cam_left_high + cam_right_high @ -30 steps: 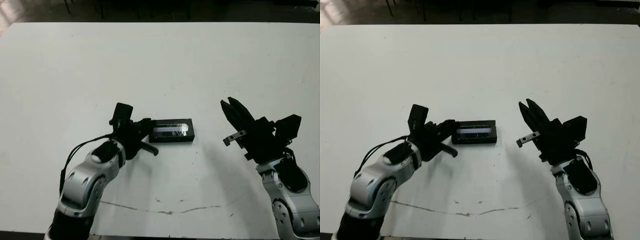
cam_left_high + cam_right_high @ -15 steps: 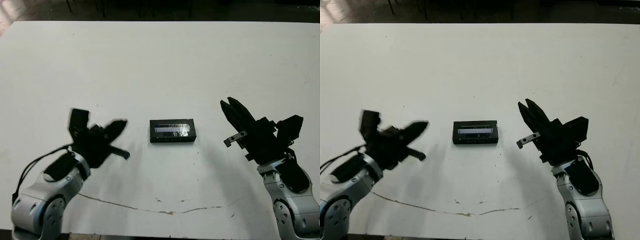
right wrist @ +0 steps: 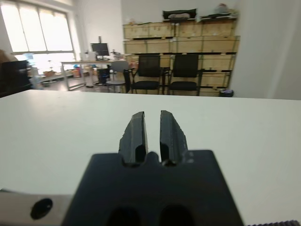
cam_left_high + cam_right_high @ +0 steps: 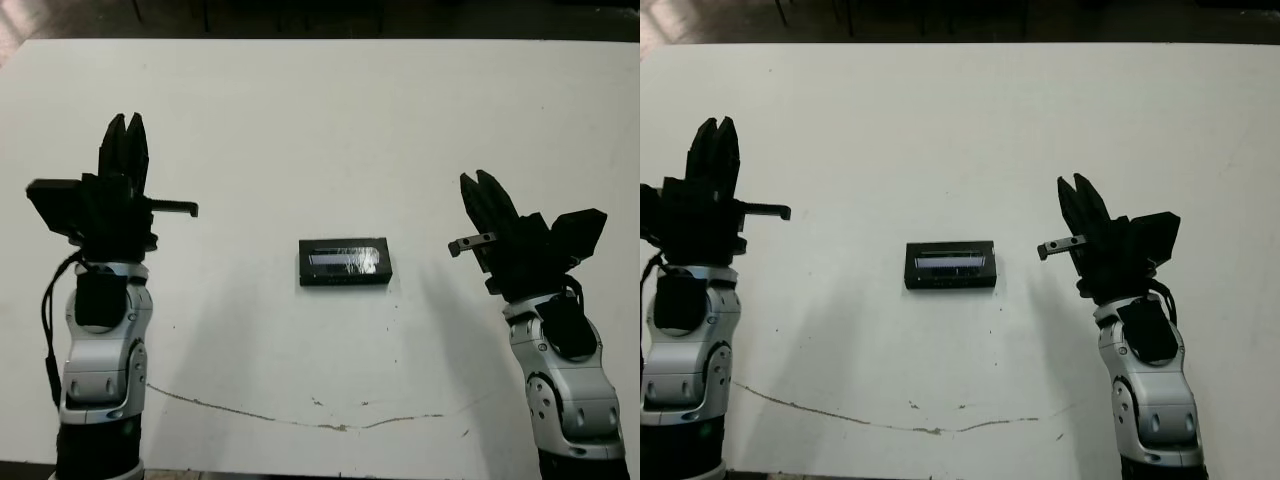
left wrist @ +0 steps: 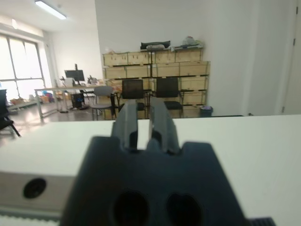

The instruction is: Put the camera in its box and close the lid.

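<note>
1. While both arms hang raised off the white counter (image 4: pixel 330 120), I count one box (image 4: pixel 343 262) on it, near the middle, with one lid (image 4: pixel 345 252) sitting on top and covering it.
2. Through the lid's glossy window strip I see only a pale glint; I cannot tell whether the camera is inside, and I see no camera lying loose on the counter.
3. I count two grippers, one on each side of the box and both well apart from it.
4. My left gripper (image 4: pixel 125 135) points away from me, up over the left part of the counter. Its two black fingers (image 5: pixel 126 123) stand close together with only a narrow slit between them, holding nothing and touching nothing.
5. My right gripper (image 4: pixel 478 187) is tilted toward the far counter, right of the box. Its fingers (image 3: pixel 137 133) are likewise nearly together with a slim gap, empty, clear of the box and of the counter.
</note>
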